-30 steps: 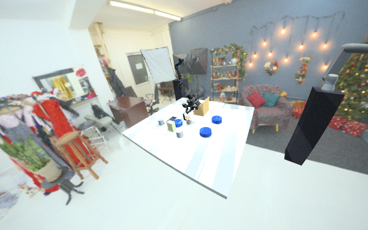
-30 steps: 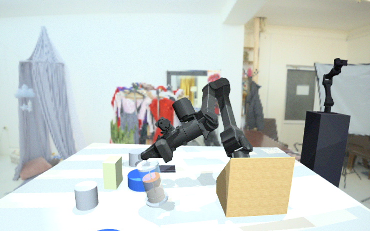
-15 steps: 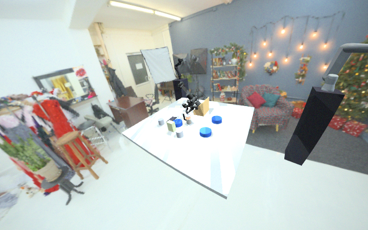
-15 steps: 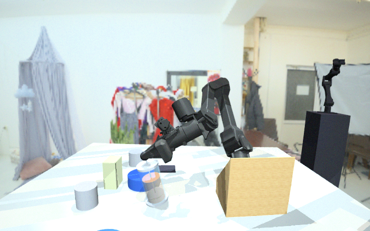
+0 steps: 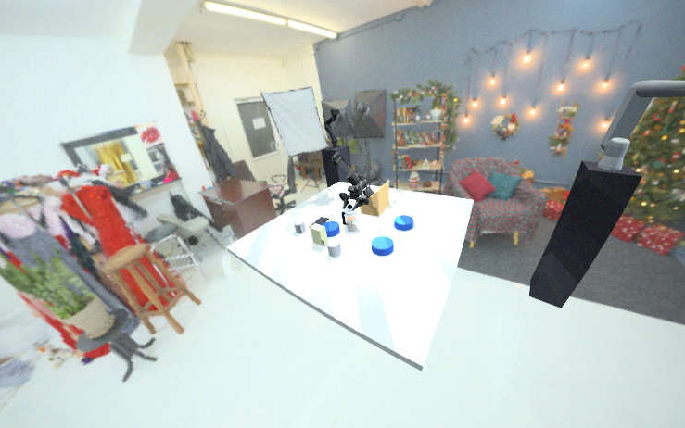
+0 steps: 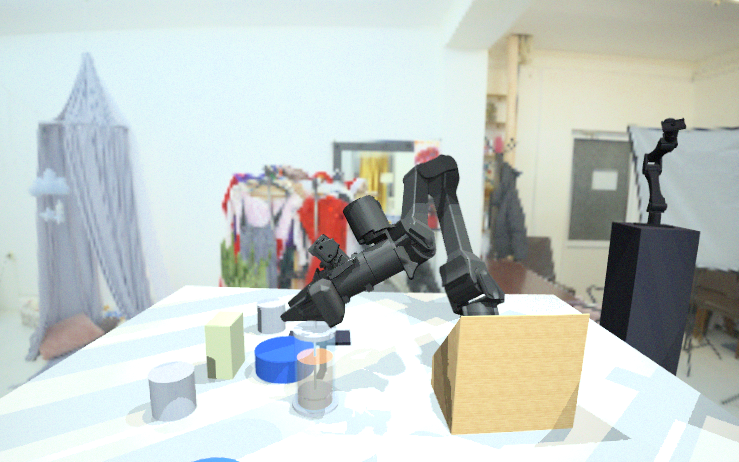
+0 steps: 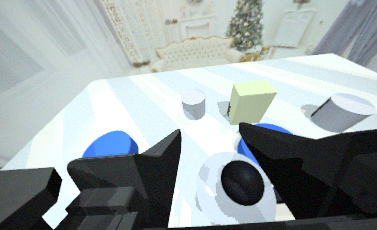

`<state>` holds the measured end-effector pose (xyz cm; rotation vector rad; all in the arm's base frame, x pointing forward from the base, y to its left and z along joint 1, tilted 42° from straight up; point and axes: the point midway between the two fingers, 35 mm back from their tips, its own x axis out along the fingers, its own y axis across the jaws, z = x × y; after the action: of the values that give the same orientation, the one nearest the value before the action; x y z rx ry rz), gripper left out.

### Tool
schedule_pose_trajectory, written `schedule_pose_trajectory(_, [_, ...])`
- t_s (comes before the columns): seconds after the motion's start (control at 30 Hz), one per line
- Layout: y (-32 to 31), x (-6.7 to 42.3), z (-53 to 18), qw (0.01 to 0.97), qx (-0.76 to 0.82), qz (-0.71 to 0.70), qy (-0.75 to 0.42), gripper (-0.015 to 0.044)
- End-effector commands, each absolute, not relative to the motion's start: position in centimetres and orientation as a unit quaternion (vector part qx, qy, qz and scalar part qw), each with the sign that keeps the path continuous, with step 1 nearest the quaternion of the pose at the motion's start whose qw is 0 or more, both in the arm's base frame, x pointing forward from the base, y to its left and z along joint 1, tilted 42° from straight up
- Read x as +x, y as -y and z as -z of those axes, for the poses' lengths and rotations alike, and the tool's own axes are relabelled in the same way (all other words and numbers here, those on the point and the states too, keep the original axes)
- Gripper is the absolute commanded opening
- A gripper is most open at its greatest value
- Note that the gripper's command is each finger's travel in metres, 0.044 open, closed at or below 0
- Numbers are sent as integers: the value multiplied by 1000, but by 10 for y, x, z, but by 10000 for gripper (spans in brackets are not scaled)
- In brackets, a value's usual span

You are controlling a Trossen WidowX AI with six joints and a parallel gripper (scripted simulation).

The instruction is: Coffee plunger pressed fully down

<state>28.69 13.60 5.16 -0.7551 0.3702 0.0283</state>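
White table (image 6: 636, 401): near its middle the press (image 6: 314, 373) stands upright; gripper (image 7: 210, 150) half-open above the knob (image 7: 241, 182), holding nothing.

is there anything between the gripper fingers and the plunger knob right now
Nothing visible. In the wrist view the open gripper straddles the black plunger knob, with a bare gap on each side between knob and fingers. The nearby blue disc and pale green block stand beside the coffee press, not in between.
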Motion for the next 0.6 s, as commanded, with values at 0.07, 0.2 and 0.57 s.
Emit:
schedule_pose_trajectory(0.07, [-137,287,-51,913,-365,-16,-181,436])
schedule_pose_trajectory(0.2, [-138,287,-53,915,-360,-16,-179,440])
schedule_pose_trajectory(0.57, [-164,262,-91,915,-356,-22,-189,440])
